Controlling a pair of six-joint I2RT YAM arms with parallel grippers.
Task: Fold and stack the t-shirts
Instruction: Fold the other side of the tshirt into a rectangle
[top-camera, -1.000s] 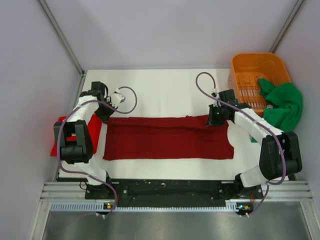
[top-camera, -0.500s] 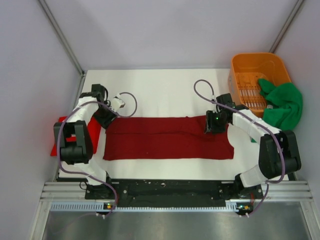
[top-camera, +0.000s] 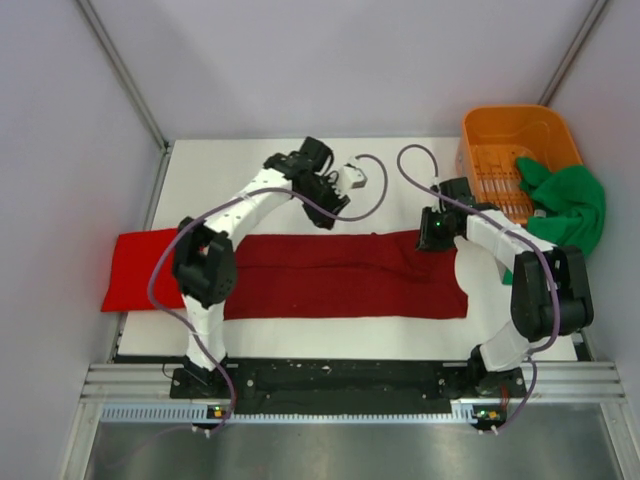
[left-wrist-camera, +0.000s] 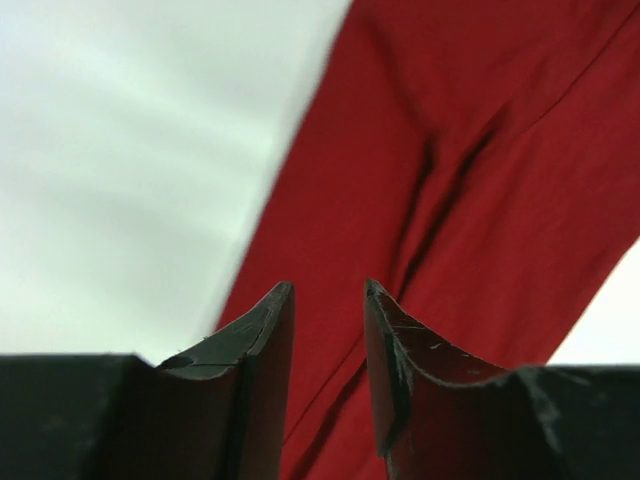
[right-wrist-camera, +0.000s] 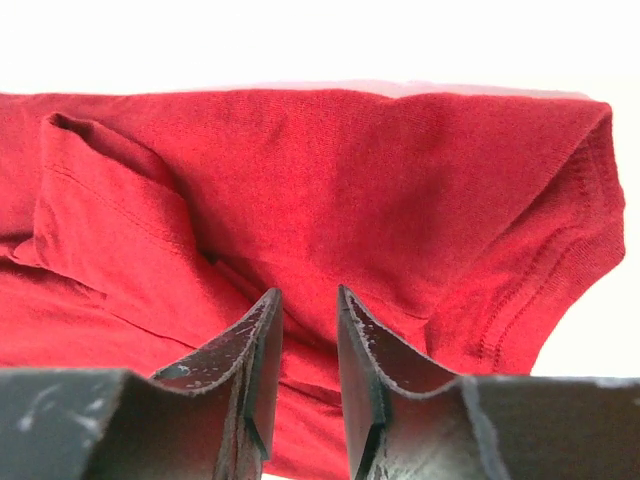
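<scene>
maroon t-shirt (top-camera: 340, 280) lies as a long folded band across the table (top-camera: 250, 165), left gripper (left-wrist-camera: 327, 288) and right gripper (right-wrist-camera: 308, 292) both slightly parted and empty above its 12 o'clock edge, likely poised for the next fold.

Dark maroon t-shirt (top-camera: 340, 275) laid out as a long flat strip across the white table (top-camera: 250, 165). Brighter red t-shirt (top-camera: 135, 285) poking out at its left end, past the table edge. Left gripper (top-camera: 327, 212) near the strip's far edge, about mid-length, right gripper (top-camera: 430, 238) at the far right corner. Green t-shirt (top-camera: 570, 215) slumped over the orange basket (top-camera: 510, 130), far right.
</scene>
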